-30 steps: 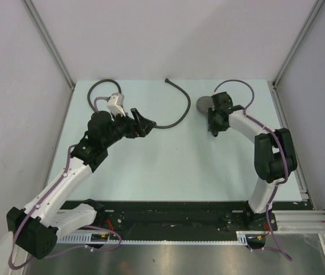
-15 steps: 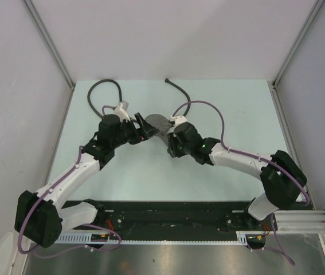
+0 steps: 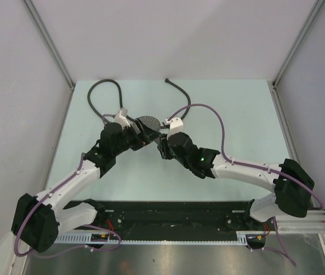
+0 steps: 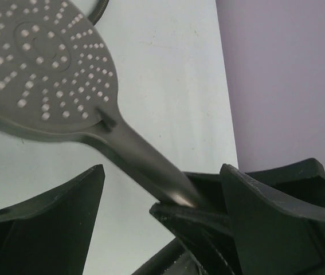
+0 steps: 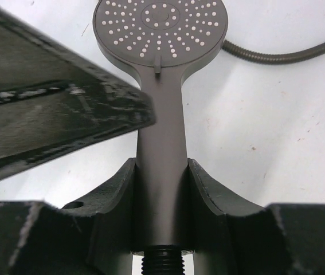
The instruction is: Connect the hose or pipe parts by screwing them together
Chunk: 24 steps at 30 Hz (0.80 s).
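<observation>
The dark grey shower head (image 5: 159, 26) has a round dotted face and a straight handle (image 5: 159, 137). My right gripper (image 5: 160, 163) is shut on that handle, with the threaded end (image 5: 162, 264) sticking out behind the jaws. In the top view the head (image 3: 149, 121) sits mid-table between both grippers. My left gripper (image 4: 162, 172) stands open, its fingers (image 4: 53, 229) wide on either side of the handle (image 4: 139, 160) without touching it. The thin grey hose (image 3: 104, 85) lies loose at the back; one end (image 3: 168, 81) is free, its middle hidden behind the arms.
White walls with metal posts (image 3: 50, 43) close in the table (image 3: 237, 132) on three sides. Purple cables (image 3: 211, 109) arch over the right arm. A stretch of hose (image 5: 282, 54) runs on the table beyond the shower head.
My right arm has swung from the back right to the table's middle, carrying the shower head up to the left gripper. The left gripper has shifted slightly toward it and stays open.
</observation>
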Each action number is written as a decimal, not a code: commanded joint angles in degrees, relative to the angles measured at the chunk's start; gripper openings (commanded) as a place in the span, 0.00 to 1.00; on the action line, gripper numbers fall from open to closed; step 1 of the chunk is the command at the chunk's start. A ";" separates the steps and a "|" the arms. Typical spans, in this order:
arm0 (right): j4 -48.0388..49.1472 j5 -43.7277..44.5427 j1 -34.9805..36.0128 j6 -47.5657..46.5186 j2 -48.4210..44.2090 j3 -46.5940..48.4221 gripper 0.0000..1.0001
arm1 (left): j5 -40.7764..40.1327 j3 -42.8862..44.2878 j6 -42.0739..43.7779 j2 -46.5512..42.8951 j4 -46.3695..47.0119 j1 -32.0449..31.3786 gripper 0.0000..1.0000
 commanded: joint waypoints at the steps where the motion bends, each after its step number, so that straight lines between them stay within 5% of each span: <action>1: 9.25 6.63 0.22 -0.25 -4.59 -0.12 0.00 | -3.21 -1.52 -6.44 -4.86 1.79 -0.12 0.87; 12: 17.16 5.93 1.10 -2.97 -6.44 -5.56 0.00 | -1.29 -4.60 -17.70 -4.25 4.23 0.50 0.88; 24: 25.68 7.25 4.52 -4.64 -7.32 -9.17 0.00 | -1.19 -7.14 -25.00 -1.52 9.43 0.41 0.79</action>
